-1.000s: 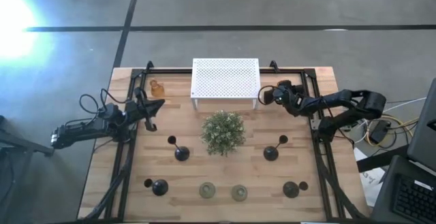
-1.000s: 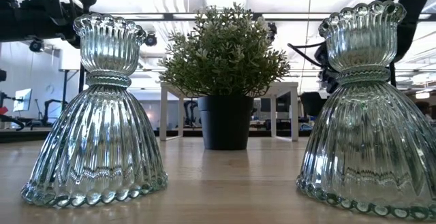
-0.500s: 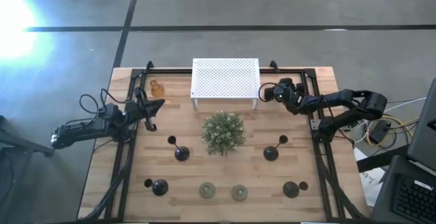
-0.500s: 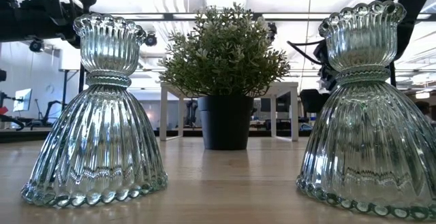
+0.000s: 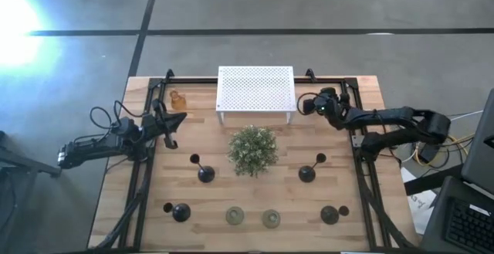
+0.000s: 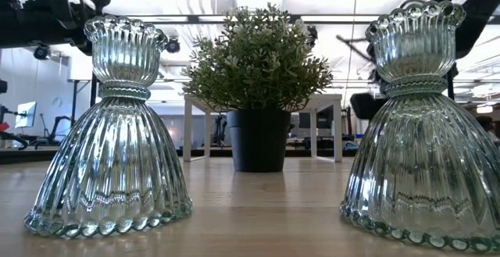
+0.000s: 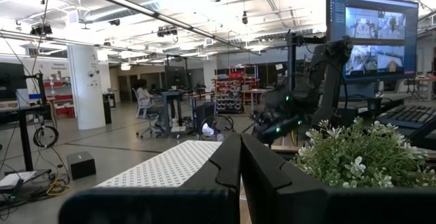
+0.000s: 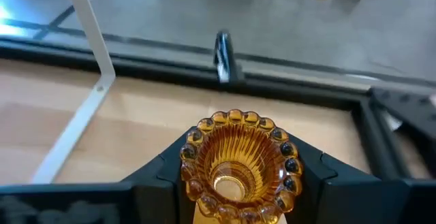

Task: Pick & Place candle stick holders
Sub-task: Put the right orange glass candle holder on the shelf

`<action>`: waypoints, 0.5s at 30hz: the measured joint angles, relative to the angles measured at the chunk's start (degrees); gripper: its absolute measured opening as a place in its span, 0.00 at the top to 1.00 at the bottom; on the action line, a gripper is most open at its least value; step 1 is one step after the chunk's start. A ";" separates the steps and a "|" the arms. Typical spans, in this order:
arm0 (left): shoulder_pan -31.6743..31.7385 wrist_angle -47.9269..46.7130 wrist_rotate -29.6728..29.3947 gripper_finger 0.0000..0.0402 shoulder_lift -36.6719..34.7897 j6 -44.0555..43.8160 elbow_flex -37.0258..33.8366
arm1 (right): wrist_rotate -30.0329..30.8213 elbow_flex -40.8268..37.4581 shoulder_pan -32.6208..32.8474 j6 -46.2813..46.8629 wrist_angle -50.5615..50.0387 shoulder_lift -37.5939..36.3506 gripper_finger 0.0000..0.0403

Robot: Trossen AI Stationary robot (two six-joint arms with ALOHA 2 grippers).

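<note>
My right gripper (image 5: 306, 104) is at the table's far right, beside the white perforated stand (image 5: 255, 92), and is shut on an amber glass candle stick holder (image 8: 238, 166). A second amber holder (image 5: 177, 98) stands at the far left. Black stemmed holders (image 5: 204, 172) (image 5: 309, 172) (image 5: 179, 211) (image 5: 330, 214) stand on their round bases around the plant (image 5: 253, 149). Two pale greenish glass holders (image 5: 235, 216) (image 5: 271, 218) stand at the near edge, large in the low view (image 6: 117, 132) (image 6: 422, 132). My left gripper (image 5: 171, 123) waits shut at the left edge. My right gripper pinches the amber holder between its two fingers (image 8: 170, 173), which stand on opposite sides just below the beaded cup rim (image 8: 194, 152). The fingers come slanting down from the table's right side. The holder stands upright, cup opening up; its base is hidden under the cup.
The stand's thin white leg (image 8: 88, 40) is close to the held holder on one side. The dark frame rail (image 8: 286, 71) runs along the far edge just beyond it. Bare wood (image 5: 255, 192) lies between the plant and the near row.
My right gripper has gone up a little and slightly toward the table's far edge; in the low view the dark arm behind the right glass holder has risen. Nothing else on the table has moved.
</note>
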 joint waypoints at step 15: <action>0.00 0.00 0.00 0.97 0.00 0.00 0.02 | -11.57 20.75 0.00 -12.40 -22.98 -19.71 0.64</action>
